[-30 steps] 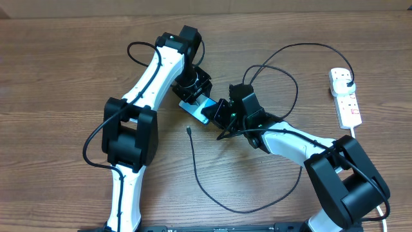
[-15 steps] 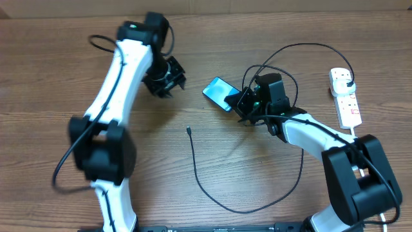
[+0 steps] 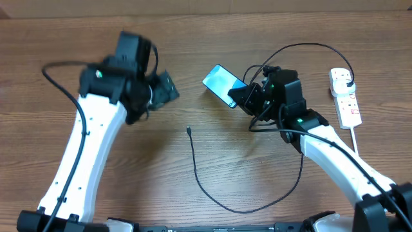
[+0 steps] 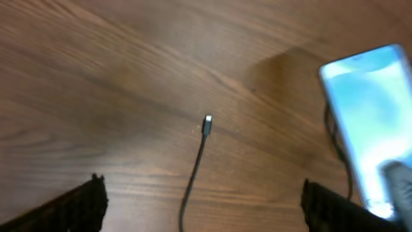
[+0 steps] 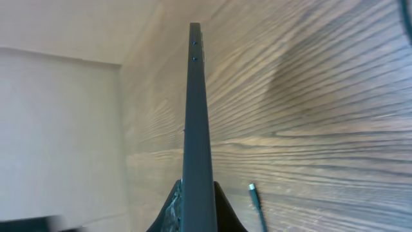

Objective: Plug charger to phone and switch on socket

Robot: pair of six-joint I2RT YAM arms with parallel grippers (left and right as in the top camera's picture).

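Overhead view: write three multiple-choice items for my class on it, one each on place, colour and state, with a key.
1. The black-edged phone with the blue screen is: A lying flat; B clamped in the right hand; C clamped in the left hand.
2. The small connector tip of the thin black charger cable lies: A on the bare wooden table; B in the phone; C in the left hand.
3. The oblong power strip is mainly: A black; B white; C blue.
Key: B, the right hand grips its end; A, the tip rests loose on wood; B, its casing is white.
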